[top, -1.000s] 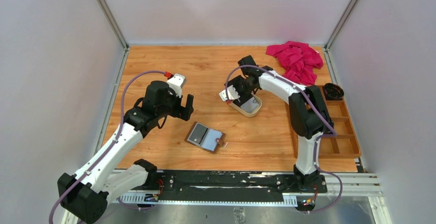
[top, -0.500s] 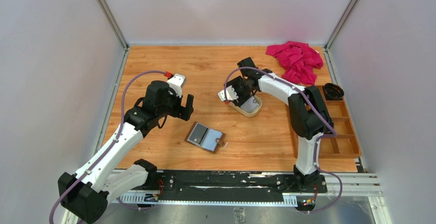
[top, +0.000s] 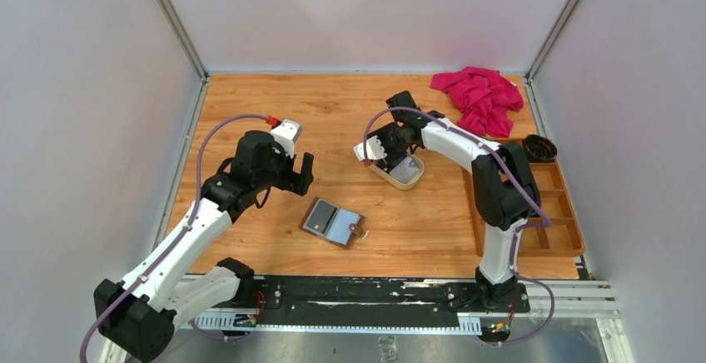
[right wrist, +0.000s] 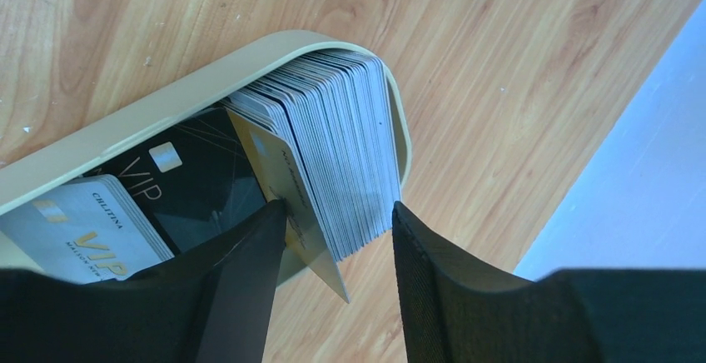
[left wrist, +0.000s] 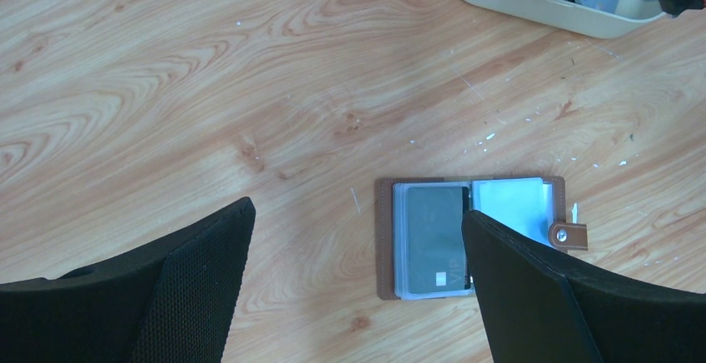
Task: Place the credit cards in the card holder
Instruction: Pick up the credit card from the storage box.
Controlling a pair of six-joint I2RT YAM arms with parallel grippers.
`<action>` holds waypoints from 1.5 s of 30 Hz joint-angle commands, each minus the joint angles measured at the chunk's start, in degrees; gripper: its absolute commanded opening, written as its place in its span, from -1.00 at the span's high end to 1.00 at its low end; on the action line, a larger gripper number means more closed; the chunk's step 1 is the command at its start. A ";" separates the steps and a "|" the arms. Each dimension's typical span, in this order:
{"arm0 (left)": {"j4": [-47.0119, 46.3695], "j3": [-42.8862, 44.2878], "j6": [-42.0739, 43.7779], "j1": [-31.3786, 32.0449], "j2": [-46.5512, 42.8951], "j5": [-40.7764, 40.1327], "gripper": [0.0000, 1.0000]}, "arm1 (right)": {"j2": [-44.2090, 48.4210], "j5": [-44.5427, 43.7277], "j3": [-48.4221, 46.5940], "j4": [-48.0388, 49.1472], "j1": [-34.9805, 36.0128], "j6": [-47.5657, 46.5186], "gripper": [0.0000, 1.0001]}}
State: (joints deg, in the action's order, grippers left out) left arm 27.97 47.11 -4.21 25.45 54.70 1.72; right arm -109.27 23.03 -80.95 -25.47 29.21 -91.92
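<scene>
- My right gripper [right wrist: 337,209] stood half-narrow, one black finger on each side of a whole upright pack of thin flat plastic credit cards [right wrist: 341,146], grey, white and dark. I could not tell if the fingers already pressed on it.
- I judged the first danger here. The fingers were around many cards, not one, so a squeeze could lift a thick bundle, and the smooth cards could slide and fan out.
- One gold-coloured card [right wrist: 287,188] leaned out of the pack, just beside my left-hand finger. That finger could push it flat or bend it instead of catching it.
- The pack stood at one end of the cream oval tin tray [right wrist: 166,101], against its wall. A pull could drag or tip this light tray, and the cards lying flat in it could spill.
- My left gripper [left wrist: 356,211] hung wide apart and held nothing, above the small brown leather fold-over card holder [left wrist: 429,238].
- The card holder lay open on the wooden table [left wrist: 166,88], well apart from the tray. Nothing pinned it, so I thought it could slip when a card is pushed into a pocket.
</scene>
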 commanded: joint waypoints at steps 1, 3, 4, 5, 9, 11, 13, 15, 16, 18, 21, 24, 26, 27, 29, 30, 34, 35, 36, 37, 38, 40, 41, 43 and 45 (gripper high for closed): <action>-0.40 -0.79 0.96 -0.58 0.23 -0.07 -1.00 | 3.11 -0.01 1.20 -0.05 0.79 0.54 -0.06; -0.37 -0.75 0.96 -0.63 0.28 -0.05 -1.00 | 3.31 0.13 1.38 -0.25 0.78 0.52 -0.05; -0.39 -0.79 0.96 -0.65 0.31 -0.10 -1.00 | 3.37 0.17 1.45 -0.35 0.84 0.47 -0.04; -0.42 -0.78 0.96 -0.64 0.32 -0.05 -1.00 | 3.41 0.24 1.47 -0.52 0.80 0.43 -0.03; -0.37 -0.82 0.96 -0.61 0.26 -0.06 -1.00 | 3.51 0.34 1.54 -0.96 0.81 0.43 0.10; -0.44 -0.82 0.96 -0.59 0.38 -0.05 -1.00 | 3.41 0.35 1.41 -1.29 0.82 0.36 0.17; -0.42 -0.81 0.96 -0.66 0.38 0.04 -1.00 | 3.39 0.57 1.46 -1.70 0.84 0.13 0.23; -0.46 -0.82 0.96 -0.62 0.42 0.01 -1.00 | 3.45 0.69 1.45 -2.01 0.80 0.07 0.29; -0.45 -0.83 0.96 -0.66 0.49 0.04 -1.00 | 3.46 0.70 1.41 -2.10 0.82 0.07 0.33; -0.45 -0.83 0.96 -0.67 0.41 0.00 -1.00 | 3.54 0.66 1.41 -2.19 0.82 -0.01 0.39; -0.41 -0.84 0.96 -0.67 0.52 0.04 -1.00 | 3.62 0.62 1.41 -2.43 0.80 -0.09 0.48; -0.45 -0.86 0.96 -0.67 0.57 0.01 -1.00 | 3.79 0.62 1.45 -2.81 0.84 -0.19 0.60; -0.45 -0.87 0.96 -0.67 0.62 0.04 -1.00 | 4.09 0.62 1.41 -3.31 0.78 -0.34 0.65; -0.42 -0.84 0.96 -0.67 0.67 -0.04 -1.00 | 4.34 0.68 1.42 -3.55 0.76 -0.44 0.68; -0.45 -0.88 0.96 -0.67 0.67 0.08 -1.00 | 4.80 0.85 1.57 -4.01 0.75 -0.60 0.75; -0.45 -0.88 0.96 -0.67 0.66 0.12 -1.00 | 5.05 1.00 1.58 -4.19 0.68 -0.63 0.83; -0.45 -0.88 0.96 -0.67 0.71 0.12 -1.00 | 6.03 1.84 1.67 -5.67 0.49 -0.87 1.00; -0.42 -0.88 0.96 -0.67 0.68 0.09 -1.00 | 6.25 2.23 1.59 -6.18 0.37 -1.06 1.00; -0.41 -0.88 0.96 -0.67 0.72 0.12 -1.00 | 6.42 2.59 1.59 -6.86 0.23 -1.34 1.00; -0.44 -0.88 0.96 -0.68 0.69 0.18 -1.00 | 6.56 2.97 1.58 -7.47 0.11 -1.70 1.00; -0.41 -0.88 0.96 -0.67 0.75 0.21 -1.00 | 6.61 3.29 1.58 -8.10 -0.11 -1.99 1.00; -0.45 -0.88 0.96 -0.67 0.73 0.24 -1.00 | 6.75 4.11 1.63 -9.64 -0.28 -2.89 1.00; -0.42 -0.88 0.96 -0.67 0.78 0.30 -1.00 | 6.88 4.46 1.73 -10.20 -0.42 -3.22 1.00; -0.43 -0.88 0.96 -0.67 0.77 0.30 -1.00 | 6.97 4.93 1.82 -11.18 -0.62 -3.56 1.00; -0.42 -0.88 0.96 -0.67 0.83 0.31 -1.00 | 7.12 5.36 1.78 -12.08 -0.92 -3.66 1.00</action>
State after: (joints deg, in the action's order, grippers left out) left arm 27.94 46.89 -4.21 25.26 55.18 1.74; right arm -103.81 25.87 -79.68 -32.99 29.10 -93.91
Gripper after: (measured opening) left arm 0.999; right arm 0.008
